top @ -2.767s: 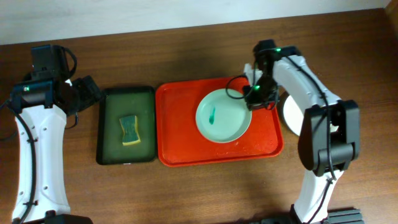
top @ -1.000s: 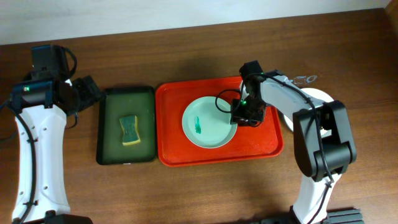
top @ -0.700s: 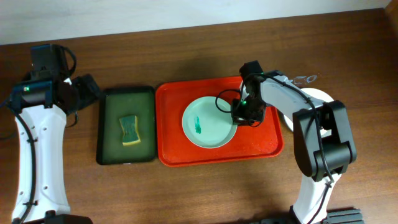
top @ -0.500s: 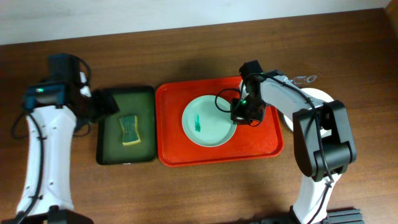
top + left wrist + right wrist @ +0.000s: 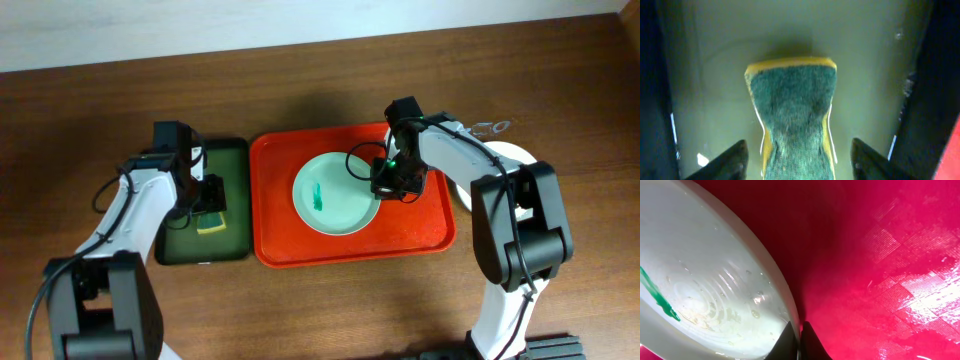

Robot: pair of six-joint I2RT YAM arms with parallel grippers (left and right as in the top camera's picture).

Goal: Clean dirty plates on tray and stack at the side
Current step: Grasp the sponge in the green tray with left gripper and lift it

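Note:
A white plate (image 5: 335, 196) with a green smear at its centre lies in the red-orange tray (image 5: 420, 225). My right gripper (image 5: 384, 182) is shut on the plate's right rim; the right wrist view shows both fingers (image 5: 800, 341) pinching the rim of the plate (image 5: 705, 280) over the tray (image 5: 890, 255). Another white plate (image 5: 500, 160) lies on the table right of the tray, mostly hidden by the right arm. My left gripper (image 5: 207, 195) is open over a yellow and green sponge (image 5: 210, 215). In the left wrist view the fingers (image 5: 795, 162) straddle the sponge (image 5: 792, 115).
The sponge lies in a dark green tray (image 5: 235, 165) holding murky liquid (image 5: 715, 60), left of the red tray. Brown wooden table (image 5: 300, 310) all around.
My left arm has swung in from the far left and come down over the sponge in the green tray. The right gripper earlier dragged the plate leftward on the red tray, then held still.

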